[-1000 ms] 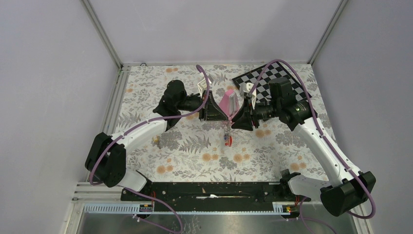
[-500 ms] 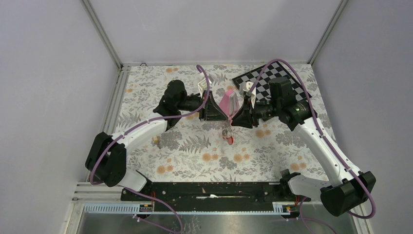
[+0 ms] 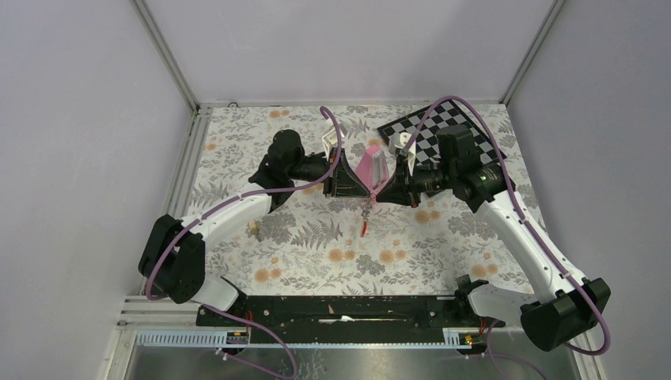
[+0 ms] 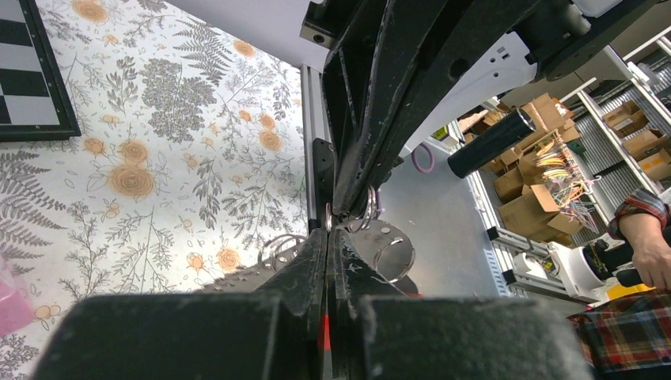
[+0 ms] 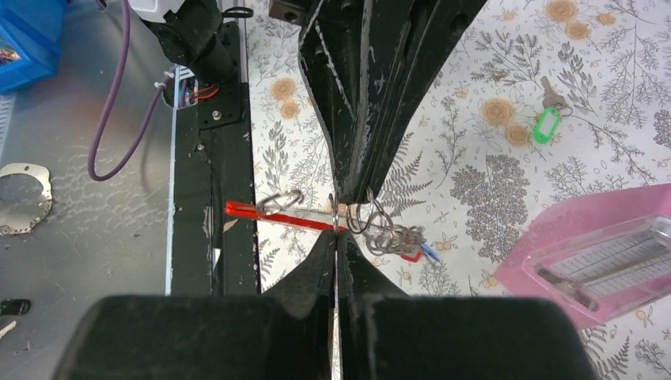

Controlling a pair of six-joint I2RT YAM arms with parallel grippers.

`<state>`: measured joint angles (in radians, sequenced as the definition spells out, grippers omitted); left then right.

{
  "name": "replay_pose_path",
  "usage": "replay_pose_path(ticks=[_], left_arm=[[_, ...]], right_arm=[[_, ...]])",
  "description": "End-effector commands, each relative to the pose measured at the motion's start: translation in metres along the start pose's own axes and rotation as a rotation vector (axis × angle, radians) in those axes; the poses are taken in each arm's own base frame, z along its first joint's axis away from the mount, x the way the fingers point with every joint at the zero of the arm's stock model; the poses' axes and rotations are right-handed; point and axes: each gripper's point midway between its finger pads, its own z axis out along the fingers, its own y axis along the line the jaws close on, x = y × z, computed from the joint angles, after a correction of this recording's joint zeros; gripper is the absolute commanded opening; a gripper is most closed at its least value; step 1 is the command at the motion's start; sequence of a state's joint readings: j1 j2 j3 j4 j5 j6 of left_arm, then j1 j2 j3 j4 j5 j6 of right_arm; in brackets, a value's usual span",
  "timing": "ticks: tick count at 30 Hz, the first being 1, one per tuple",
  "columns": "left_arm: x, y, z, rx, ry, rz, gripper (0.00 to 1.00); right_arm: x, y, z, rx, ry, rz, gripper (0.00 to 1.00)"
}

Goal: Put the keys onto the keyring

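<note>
1. Since a second ago the right gripper [image 3: 378,197] has stayed about where it was, and its fingers, apart then, have come together. The keyring [image 3: 364,222] under them, which was slanted then, now hangs close to straight down.
2. From the top camera, the two arms meet tip to tip over the middle of the counter [image 3: 316,253], just in front of the pink pyramid [image 3: 373,165]. The left gripper [image 3: 362,193] has its fingers together. The keyring dangles from the meeting point, probably held off the counter so that either arm can work on it from its own side. A green-tagged key [image 3: 255,230] lies well apart to the left and is not yet threaded on.
3. In the left wrist view, the left fingers are pressed flat against each other with a sliver of red between them lower down. That suggests they are clamped on a metal ring at the keyring's top as the anchor. The right fingers come down from above to meet their tips. Several split rings [image 4: 393,253] crowd round that spot.
4. In the right wrist view, the right fingers are squeezed together exactly where the red bar [image 5: 261,212] runs crosswise into their tips. One ring is looped over the bar on the left and a tangle of rings sits on the right. This second pinch looks meant to steady the bar. Whether the pads bite the bar itself or a ring on it cannot be told. The grey side is hidden.
</note>
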<state>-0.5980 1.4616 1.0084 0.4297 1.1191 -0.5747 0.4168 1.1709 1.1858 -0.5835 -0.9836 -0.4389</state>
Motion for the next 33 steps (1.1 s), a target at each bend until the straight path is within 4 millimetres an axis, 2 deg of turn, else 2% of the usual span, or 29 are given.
replay_pose_path(ticks=[1, 10, 18, 24, 28, 33], left_arm=[[-0.021, -0.008, -0.001, -0.007, -0.031, 0.099, 0.00], [-0.025, -0.004, 0.000, -0.036, -0.043, 0.096, 0.00], [-0.030, -0.003, -0.004, -0.062, -0.016, 0.188, 0.38], [-0.032, -0.001, -0.017, -0.102, 0.039, 0.316, 0.57], [-0.033, -0.007, -0.023, -0.094, 0.071, 0.392, 0.62], [-0.027, -0.023, -0.021, -0.004, 0.089, 0.409, 0.60]], right_arm=[[-0.015, 0.002, 0.002, -0.033, -0.051, -0.019, 0.00], [-0.016, 0.002, 0.006, -0.081, -0.103, 0.055, 0.00], [-0.018, 0.000, 0.003, -0.095, -0.139, 0.095, 0.00], [-0.016, 0.003, -0.001, -0.113, -0.159, 0.102, 0.00], [-0.017, 0.005, -0.002, -0.129, -0.172, 0.104, 0.00], [-0.018, 0.005, -0.003, -0.141, -0.186, 0.116, 0.00]])
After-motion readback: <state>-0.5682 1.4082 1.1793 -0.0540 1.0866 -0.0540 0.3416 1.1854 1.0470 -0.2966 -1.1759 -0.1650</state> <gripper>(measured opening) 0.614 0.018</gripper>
